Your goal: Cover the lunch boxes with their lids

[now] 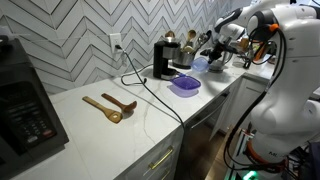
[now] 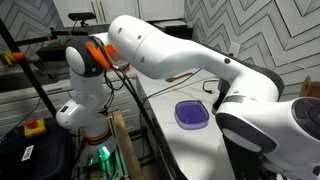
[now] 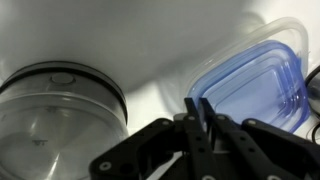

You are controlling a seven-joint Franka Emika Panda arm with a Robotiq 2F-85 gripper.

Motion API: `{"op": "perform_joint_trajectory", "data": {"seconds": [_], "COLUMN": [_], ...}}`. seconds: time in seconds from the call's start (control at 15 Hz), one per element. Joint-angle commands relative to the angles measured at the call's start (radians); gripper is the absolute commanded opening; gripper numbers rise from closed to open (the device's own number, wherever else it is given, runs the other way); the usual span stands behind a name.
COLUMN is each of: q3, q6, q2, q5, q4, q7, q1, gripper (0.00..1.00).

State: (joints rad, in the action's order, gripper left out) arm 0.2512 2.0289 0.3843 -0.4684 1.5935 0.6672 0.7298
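- At the bottom of the wrist view, closest to the camera, the tool (image 3: 200, 108) is nearly closed: its two black fingers (image 3: 193, 125) are slightly apart, and the edge of the blue lid is most likely between them.
- Just beyond the fingertips, to the right in this view, the blue lid (image 3: 250, 90) is held above a clear lunch box (image 3: 285, 35). The clear rim of the box shows only past the lid's far and left sides. The tool is at the lid's near corner, and most likely holds it by the edge.
- On the left side of the same view stands a round glass pot (image 3: 55, 115) with a dark band at its rim, apart from the box, on the white tabletop (image 3: 160, 40).
- Farther along the tabletop, in both exterior views, the purple lid (image 1: 185, 85) (image 2: 191, 112) rests on the other lunch box (image 2: 192, 125). This one is well apart from the tool, near the front edge.
- Behind the purple lid in an exterior view is a dark coffee machine (image 1: 162, 60), next to the tiled wall (image 1: 80, 30).
- Two wooden spoons (image 1: 110, 107) lie together on the bare middle of the tabletop, still more distant from the tool.
- At the far end stands a large black appliance (image 1: 22, 105).
- The white robot arm (image 2: 170, 45) reaches over the tabletop in an exterior view.
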Motion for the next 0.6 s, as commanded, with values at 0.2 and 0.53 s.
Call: {"op": "perform_joint_trajectory", "data": {"seconds": [0.2, 0.53], "q3": [0.009, 0.01], "q6": [-0.11, -0.174], "q2": [-0.041, -0.052], "q5": [0.106, 0.146], "q4": [0.034, 0.032], "q7": [-0.157, -0.232], "q1": [-0.017, -0.02], "gripper": [0.02, 0.02]}}
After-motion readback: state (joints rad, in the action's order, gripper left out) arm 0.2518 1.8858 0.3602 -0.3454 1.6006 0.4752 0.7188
